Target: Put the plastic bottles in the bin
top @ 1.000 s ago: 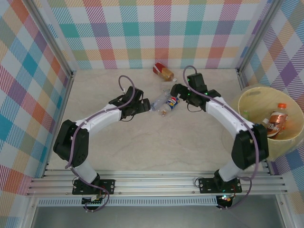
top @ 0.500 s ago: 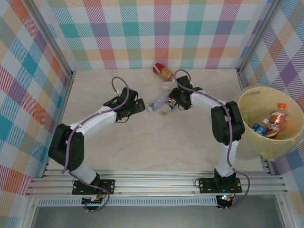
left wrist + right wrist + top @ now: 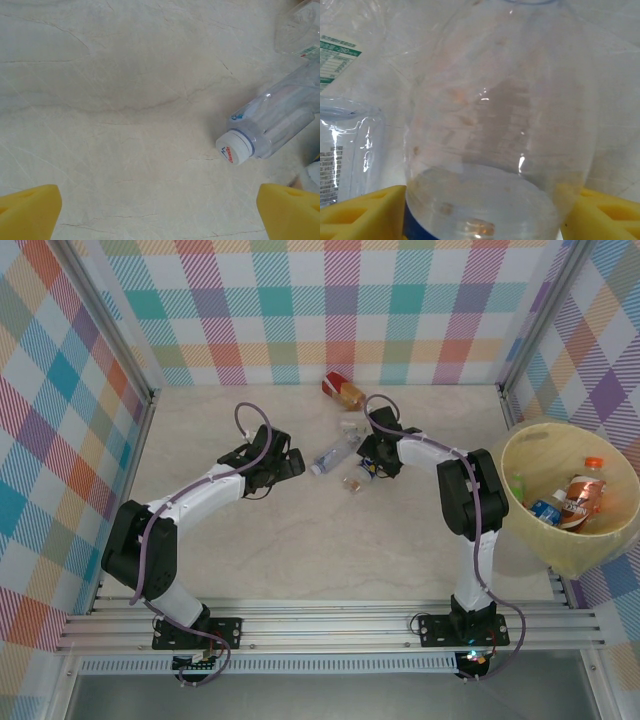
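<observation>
While the right end effector (image 3: 482,210) straddles a clear bottle (image 3: 500,125) on the counter (image 3: 300,540), clamped or not I cannot tell, and the left end effector (image 3: 160,207) gapes empty, a few bottles (image 3: 583,492) lie in the bin (image 3: 570,558), several left outside.

I counted 1 bin (image 3: 520,445), at least 3 bottles (image 3: 583,492) inside it, and 4 loose bottles (image 3: 335,454) on the table (image 3: 300,540).

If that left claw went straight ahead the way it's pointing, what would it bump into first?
Most likely the white-capped clear bottle, lying on its side with its cap toward the open left gripper, slightly off to one side. Depth is unclear; it may touch the table first.
</observation>
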Robot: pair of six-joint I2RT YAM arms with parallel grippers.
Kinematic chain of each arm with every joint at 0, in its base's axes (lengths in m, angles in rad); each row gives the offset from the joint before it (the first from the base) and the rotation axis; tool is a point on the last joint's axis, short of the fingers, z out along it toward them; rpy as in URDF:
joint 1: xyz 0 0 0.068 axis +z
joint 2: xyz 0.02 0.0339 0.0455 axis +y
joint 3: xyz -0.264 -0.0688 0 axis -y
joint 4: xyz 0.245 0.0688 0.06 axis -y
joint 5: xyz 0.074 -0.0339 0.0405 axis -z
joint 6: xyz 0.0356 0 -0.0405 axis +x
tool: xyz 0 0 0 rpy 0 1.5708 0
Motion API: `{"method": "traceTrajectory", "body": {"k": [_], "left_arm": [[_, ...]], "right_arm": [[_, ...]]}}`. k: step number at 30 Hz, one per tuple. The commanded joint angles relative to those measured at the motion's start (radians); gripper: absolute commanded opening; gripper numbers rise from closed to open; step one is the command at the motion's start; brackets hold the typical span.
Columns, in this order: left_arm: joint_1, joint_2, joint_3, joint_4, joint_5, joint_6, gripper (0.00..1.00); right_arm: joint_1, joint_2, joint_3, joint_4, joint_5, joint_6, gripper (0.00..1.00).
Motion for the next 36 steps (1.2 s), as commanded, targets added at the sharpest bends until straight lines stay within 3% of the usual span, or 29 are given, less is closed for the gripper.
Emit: {"method": "traceTrajectory", "body": {"k": [1,8,14,18,24,31,36], "left_arm": [[0.011,-0.017,-0.014,-0.022,-0.012,-0.016,1.00],[0.011,-0.030,-0.016,-0.016,-0.001,-0.010,1.00],[0.011,-0.053,-0.031,0.050,0.048,0.008,1.00],[0.012,-0.065,-0.045,0.081,0.083,0.009,1.00],[0.011,-0.090,-0.079,0.166,0.134,0.009,1.00],[0.012,-0.093,-0.087,0.180,0.152,-0.003,1.00],[0.012,-0.089,-0.093,0.205,0.175,-0.017,1.00]], "right_arm": [[-0.003,0.022,0.026,-0.001,-0.019,-0.014,0.76],[-0.003,0.027,0.008,0.048,-0.049,-0.012,0.68],[-0.004,-0.084,-0.055,0.122,0.000,-0.104,0.52],[-0.003,-0.209,-0.118,0.171,0.049,-0.179,0.46],[-0.005,-0.431,-0.196,0.235,0.090,-0.368,0.45],[-0.009,-0.671,-0.163,0.171,0.107,-0.652,0.43],[-0.062,-0.848,-0.130,0.083,0.108,-0.754,0.41]]}}
